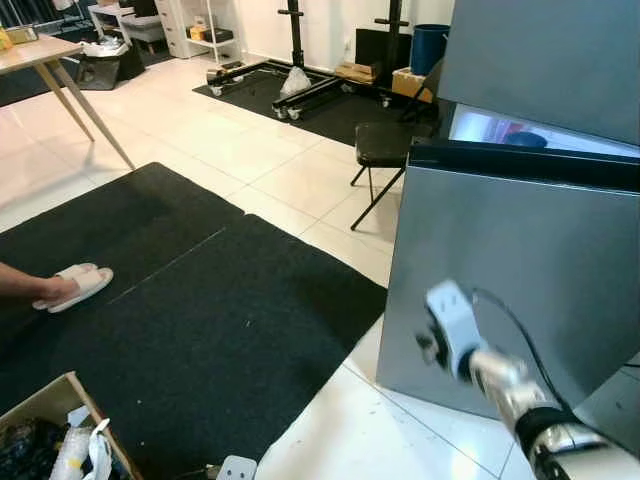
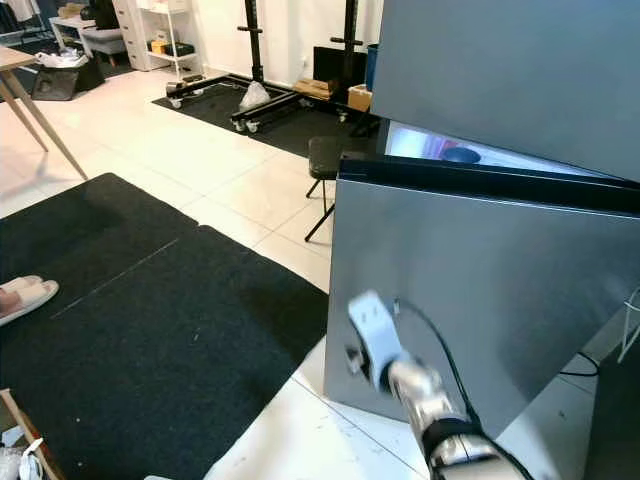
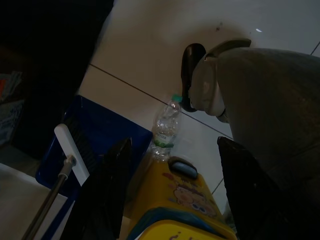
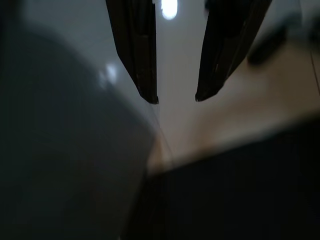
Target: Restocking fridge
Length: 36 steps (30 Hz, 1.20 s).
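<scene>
Large grey metal fridge point(image 1: 500, 280), at the robot's right: its lower door stands tilted against the upper body, and a lit gap point(image 2: 470, 152) between the 2 shows a blue object inside. Black floor mat point(image 1: 180, 310) covers the white tiled floor point(image 1: 230, 140) ahead and to the left. A second black mat further back carries a black wheeled metal stand point(image 1: 300, 85). Wooden table point(image 1: 45, 60) on slanted legs, far left corner. Small black folding stool point(image 1: 380, 150) beside the fridge, on the tiles. Open cardboard box point(image 1: 60, 430) at the lower left edge, holding crumpled white wrapping. A person's foot in a pale slipper point(image 1: 72, 286) rests on the mat at the left edge.

Right arm point(image 1: 520, 400), silver, reaches forward in front of the lower fridge door, blurred; its wrist unit sits close to the door face. Right gripper point(image 4: 175, 97), in the right wrist view: 2 black fingers apart, holding nothing, over a blurred grey surface. Left gripper point(image 3: 172, 190), in the dim left wrist view: 2 black fingers apart, with nothing between them, hanging above a yellow cartoon-printed container point(image 3: 180, 205). Beside it stand a clear plastic water bottle with a green cap point(image 3: 165, 127) and a blue dustpan with a broom.
</scene>
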Available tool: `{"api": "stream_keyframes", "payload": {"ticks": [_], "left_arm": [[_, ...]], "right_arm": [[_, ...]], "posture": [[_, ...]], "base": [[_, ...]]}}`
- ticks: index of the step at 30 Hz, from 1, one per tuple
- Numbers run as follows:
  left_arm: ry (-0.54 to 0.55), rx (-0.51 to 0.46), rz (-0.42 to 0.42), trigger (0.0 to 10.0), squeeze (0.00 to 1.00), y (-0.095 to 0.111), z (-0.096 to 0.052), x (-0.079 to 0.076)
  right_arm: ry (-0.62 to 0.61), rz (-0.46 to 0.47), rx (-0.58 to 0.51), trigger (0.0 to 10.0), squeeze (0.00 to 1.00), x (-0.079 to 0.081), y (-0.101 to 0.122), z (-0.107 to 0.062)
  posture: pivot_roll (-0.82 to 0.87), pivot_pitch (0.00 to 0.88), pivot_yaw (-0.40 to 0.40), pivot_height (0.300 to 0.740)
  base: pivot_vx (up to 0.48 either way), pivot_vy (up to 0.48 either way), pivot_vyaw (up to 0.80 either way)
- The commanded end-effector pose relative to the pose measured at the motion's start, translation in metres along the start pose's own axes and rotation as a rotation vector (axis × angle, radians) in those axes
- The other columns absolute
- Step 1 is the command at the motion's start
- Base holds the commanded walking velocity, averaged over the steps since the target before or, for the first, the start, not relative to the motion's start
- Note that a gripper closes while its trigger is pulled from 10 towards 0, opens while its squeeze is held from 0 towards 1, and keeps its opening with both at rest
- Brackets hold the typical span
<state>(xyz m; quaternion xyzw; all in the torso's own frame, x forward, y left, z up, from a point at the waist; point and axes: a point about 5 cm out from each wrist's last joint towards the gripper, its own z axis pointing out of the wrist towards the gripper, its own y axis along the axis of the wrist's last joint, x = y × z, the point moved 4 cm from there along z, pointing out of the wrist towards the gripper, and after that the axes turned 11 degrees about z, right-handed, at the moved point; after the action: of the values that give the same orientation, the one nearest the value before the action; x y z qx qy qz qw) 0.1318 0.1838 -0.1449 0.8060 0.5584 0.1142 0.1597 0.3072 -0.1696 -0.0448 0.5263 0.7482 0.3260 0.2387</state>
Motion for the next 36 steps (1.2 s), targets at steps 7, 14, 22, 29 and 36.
{"api": "stream_keyframes", "payload": {"ticks": [7, 14, 22, 29, 36], "left_arm": [[-0.037, 0.008, 0.035, 10.0, 0.0, 0.0, 0.001, -0.009], [-0.045, 0.024, 0.065, 10.0, 0.0, -0.002, 0.001, -0.009], [-0.041, 0.027, 0.065, 10.0, 0.0, -0.003, 0.001, -0.007], [-0.045, 0.033, 0.064, 10.0, 0.0, -0.005, 0.0, -0.007], [-0.047, 0.028, 0.061, 10.0, 0.0, -0.004, 0.001, -0.008]], "right_arm": [[-0.125, 0.029, 0.323, 10.0, 0.0, -0.01, -0.112, -0.031], [-0.142, 0.075, 0.503, 10.0, 0.0, 0.001, -0.178, -0.062], [-0.142, 0.075, 0.556, 10.0, 0.0, 0.006, -0.197, -0.073], [-0.155, 0.076, 0.541, 10.0, 0.0, 0.002, -0.192, -0.071], [-0.175, 0.083, 0.499, 10.0, 0.0, -0.004, -0.181, -0.065]], "posture": [[-0.01, 0.0, -0.026, 0.74], [-0.02, 0.0, -0.019, 0.74], [-0.01, 0.0, -0.019, 0.74], [-0.02, 0.0, -0.017, 0.74], [-0.01, 0.0, -0.019, 0.74]], "base": [[0.0, 0.0, 0.0], [0.034, 0.0, 0.0], [0.268, 0.0, 0.0], [0.272, 0.0, 0.0], [0.271, 0.0, 0.0]]}}
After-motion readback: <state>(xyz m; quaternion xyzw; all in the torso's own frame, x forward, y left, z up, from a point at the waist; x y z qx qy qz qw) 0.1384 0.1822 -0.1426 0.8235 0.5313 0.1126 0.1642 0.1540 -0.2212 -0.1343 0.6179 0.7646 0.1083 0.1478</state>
